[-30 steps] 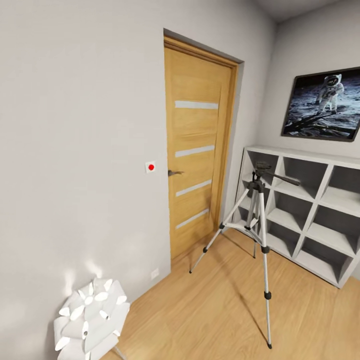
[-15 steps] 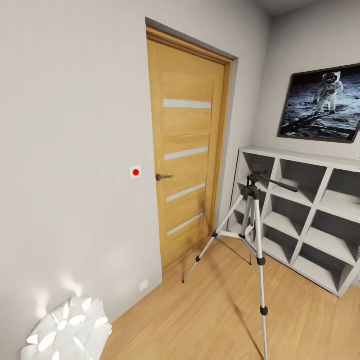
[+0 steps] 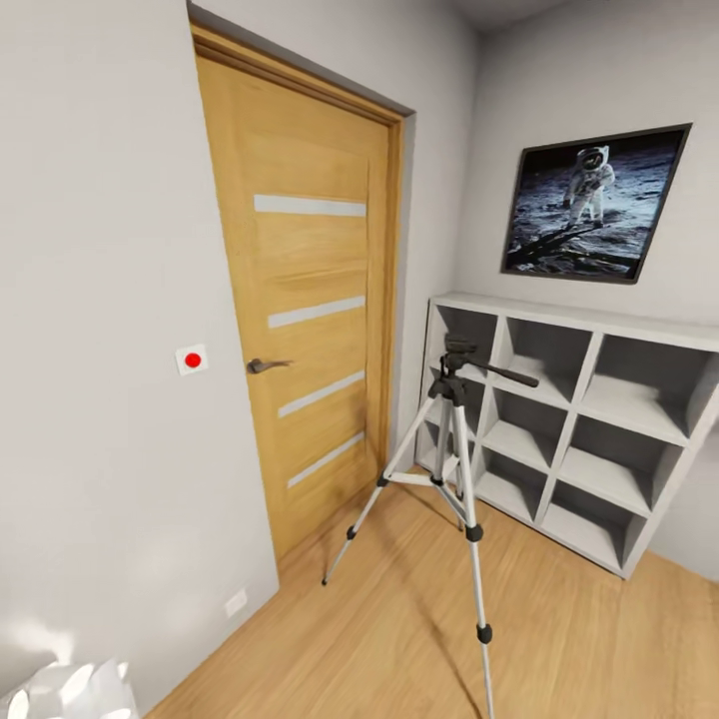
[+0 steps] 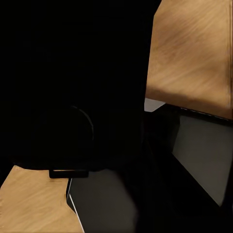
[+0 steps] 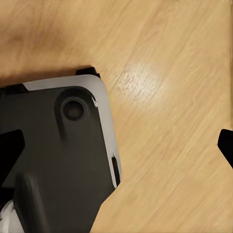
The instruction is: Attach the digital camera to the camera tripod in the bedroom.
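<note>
No writing could be read anywhere. The tripod [image 3: 455, 469] stood on the plank floor [image 3: 399, 639] between the door [image 3: 305, 330] and the grey shelf [image 3: 589, 419], its far leg near the shelf's edge, with open floor in front. I could not tell whether either hand was clenched or released.

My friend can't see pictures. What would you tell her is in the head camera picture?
A silver camera tripod with black joints stands on a light wood floor, its head bare. Behind it are an oak door with white stripes, a grey cube shelf and an astronaut moon poster.
</note>
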Robot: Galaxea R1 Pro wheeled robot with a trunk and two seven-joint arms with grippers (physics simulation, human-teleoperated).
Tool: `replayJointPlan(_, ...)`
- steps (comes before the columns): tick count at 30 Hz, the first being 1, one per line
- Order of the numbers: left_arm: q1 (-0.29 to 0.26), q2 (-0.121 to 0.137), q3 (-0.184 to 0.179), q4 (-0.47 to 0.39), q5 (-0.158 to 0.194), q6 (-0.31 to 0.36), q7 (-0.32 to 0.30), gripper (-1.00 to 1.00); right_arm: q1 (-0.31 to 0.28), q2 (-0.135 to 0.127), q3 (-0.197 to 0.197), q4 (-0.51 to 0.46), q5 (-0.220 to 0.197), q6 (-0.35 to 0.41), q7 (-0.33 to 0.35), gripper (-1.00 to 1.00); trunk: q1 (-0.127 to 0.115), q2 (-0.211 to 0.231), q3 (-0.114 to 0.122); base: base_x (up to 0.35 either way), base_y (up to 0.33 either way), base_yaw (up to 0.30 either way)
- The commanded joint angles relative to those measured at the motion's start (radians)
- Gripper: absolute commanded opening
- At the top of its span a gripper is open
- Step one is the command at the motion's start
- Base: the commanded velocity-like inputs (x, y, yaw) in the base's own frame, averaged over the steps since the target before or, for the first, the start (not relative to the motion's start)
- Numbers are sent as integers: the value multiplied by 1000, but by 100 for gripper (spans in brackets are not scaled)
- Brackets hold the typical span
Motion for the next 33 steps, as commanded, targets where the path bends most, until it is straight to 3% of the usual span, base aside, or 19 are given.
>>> replayJointPlan(1,0,0,-9,0,4,-2,3,-100,-1,-1,-8,3,8,-5,1,100,1,-1,0,127,-98,-250)
replayJointPlan(33,0,-1,-7,0,17,-2,9,-100,-1,-1,-10,2,8,-5,1,100,1,-1,0,34,-23,-250)
